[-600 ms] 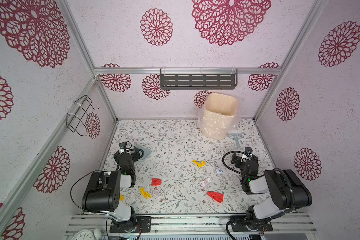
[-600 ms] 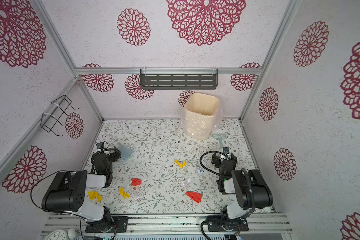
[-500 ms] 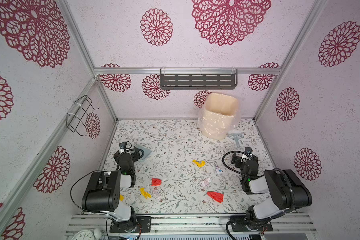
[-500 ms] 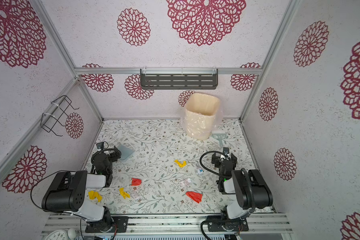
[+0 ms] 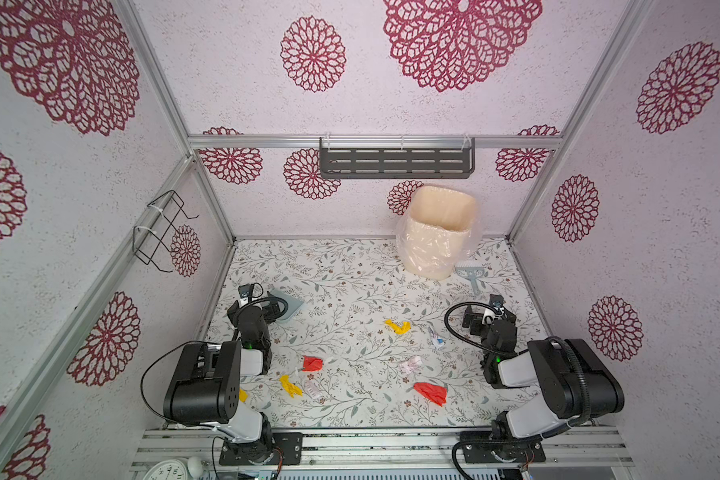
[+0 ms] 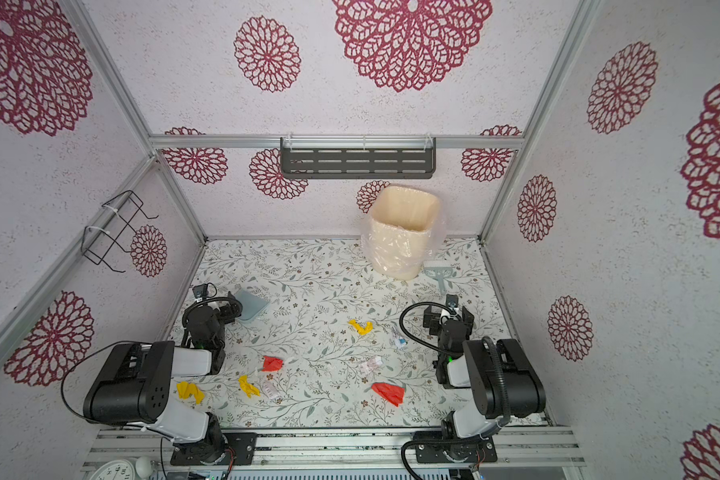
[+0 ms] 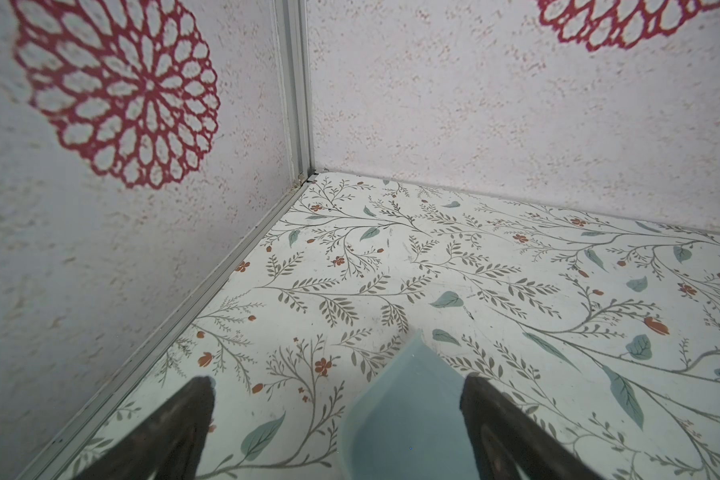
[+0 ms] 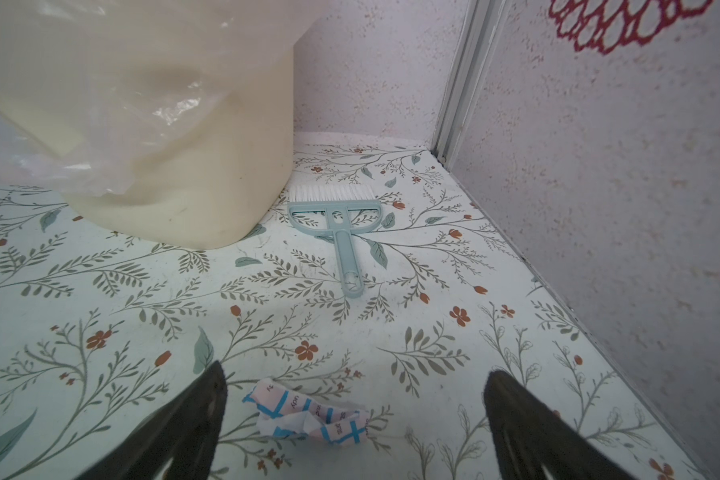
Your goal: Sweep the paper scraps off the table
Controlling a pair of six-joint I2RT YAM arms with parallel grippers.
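In both top views my left fingers [image 5: 274, 308] stand spread wide with nothing clamped. They sit at the corner of the pale blue-grey dustpan [image 5: 291, 305], a smooth, shallow plastic scoop lying flat on the worktop [image 5: 350, 270], which is white and printed with grey-green twigs and small brown flowers. My right fingers [image 5: 489, 320] are just as wide apart and hold nothing. The paper scraps [image 5: 398, 326] lie scattered between my two sets of fingers and back toward my bases. They are crumpled, sharp-creased bits in red, yellow and pale paper, and the white scrap with blue marks [image 5: 436, 338] lies just beside my right fingers. Ahead of those fingers the small pale brush [image 5: 470, 272] lies flat. Just beside it stands the cream bin [image 5: 437, 249], rounded-square and draped in a clear, crinkled liner; what shows of its inside is bare cream wall. From my left wrist, a rounded corner of the dustpan pokes in between my matte dark left fingers, nearer one than the other. I cannot tell whether that finger touches its rim, and its hollow shows only smooth plastic. From my right wrist, the scrap with blue marks lies on the worktop between my right fingers, touching neither. Beyond it the brush shows white bristles, a cut-out plastic head and a slim handle pointing back toward my fingers. The bin is close by the brush head, with the glossy liner hanging down its outside.
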